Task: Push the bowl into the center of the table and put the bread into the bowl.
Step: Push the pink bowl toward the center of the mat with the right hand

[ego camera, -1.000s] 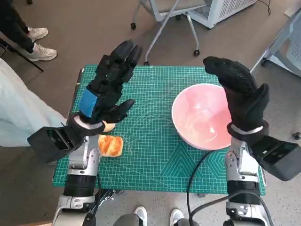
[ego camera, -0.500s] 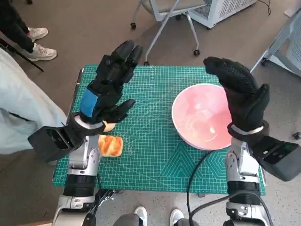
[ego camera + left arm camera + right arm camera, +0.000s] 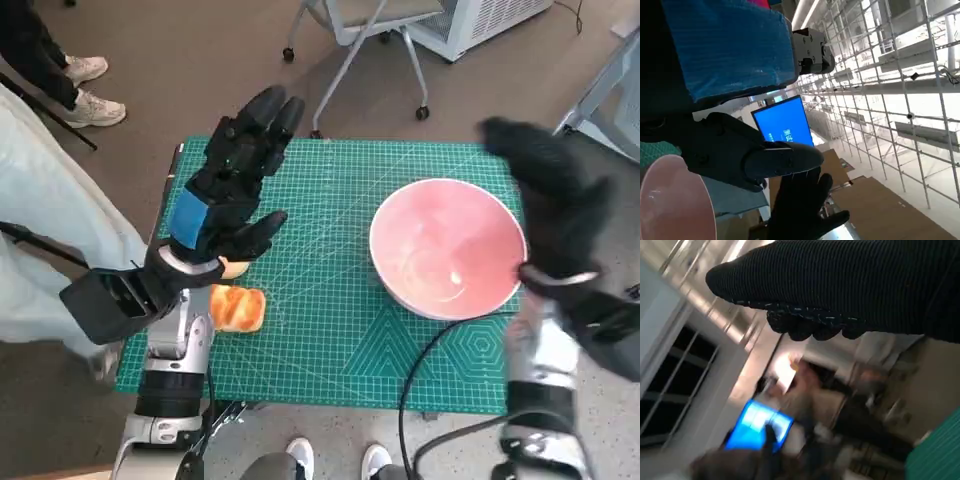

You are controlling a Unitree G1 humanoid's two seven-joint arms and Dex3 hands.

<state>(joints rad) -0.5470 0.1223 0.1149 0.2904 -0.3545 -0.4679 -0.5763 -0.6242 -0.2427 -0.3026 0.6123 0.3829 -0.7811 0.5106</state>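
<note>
The pink bowl point(image 3: 447, 248) sits on the right half of the green cutting mat point(image 3: 330, 310); its rim point(image 3: 675, 200) also shows in the left wrist view. A golden bread roll point(image 3: 236, 307) lies on the mat near the left front, just below my left hand point(image 3: 228, 185). That hand hovers above the mat with its fingers spread, holding nothing. My right hand point(image 3: 548, 195), blurred by motion, is raised above the bowl's right rim with fingers extended and nothing in it. The glove point(image 3: 850, 290) fills the top of the right wrist view.
A rolling chair base point(image 3: 350, 50) stands beyond the table's far edge. A person's feet in pale shoes point(image 3: 85, 85) are at the far left, and pale cloth point(image 3: 50, 230) lies close to the table's left side. Another person's feet point(image 3: 335, 460) show below the front edge.
My right hand has swung to the right, off the bowl's far side toward its right rim, and is now blurred. The bowl, bread and left hand keep their places.
</note>
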